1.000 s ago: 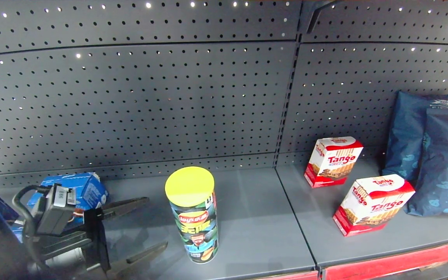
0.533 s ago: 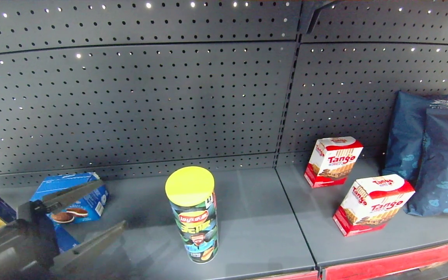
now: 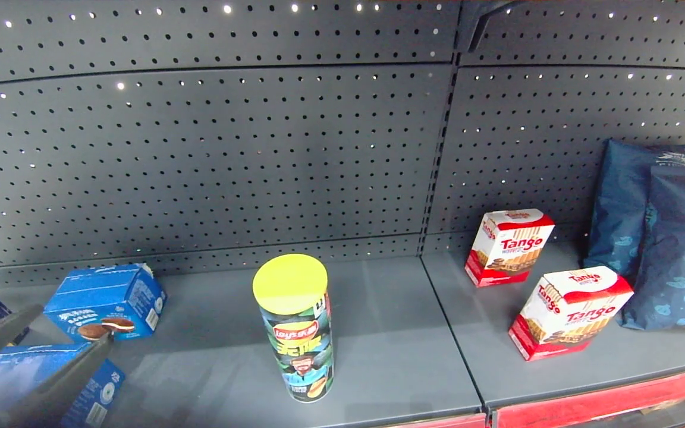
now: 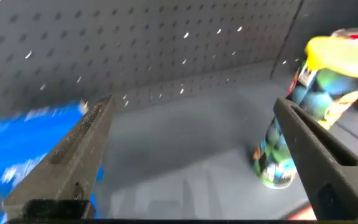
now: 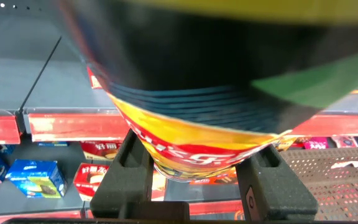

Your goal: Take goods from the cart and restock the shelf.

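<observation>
A chip can (image 3: 298, 330) with a yellow lid stands upright on the grey shelf board (image 3: 390, 333), near its front edge. My left gripper (image 3: 75, 325) is at the lower left, open and holding nothing, well clear of the can. In the left wrist view its fingers (image 4: 194, 106) are spread, with the chip can (image 4: 303, 118) off to one side and a blue box (image 4: 23, 149) to the other. My right gripper (image 5: 194, 168) is shut on a second chip can (image 5: 197, 74), seen close up, with lower shelves behind it.
Two blue cookie boxes (image 3: 104, 294) (image 3: 27, 374) lie at the shelf's left. Two red-and-white wafer boxes (image 3: 510, 245) (image 3: 569, 312) and dark blue bags (image 3: 675, 238) fill the right. The perforated back panel (image 3: 259, 148) rises behind. A wire mesh basket (image 5: 347, 180) shows in the right wrist view.
My left gripper has drawn back up and to the left, away from the standing chip can, staying open. The front blue box has come into sight.
</observation>
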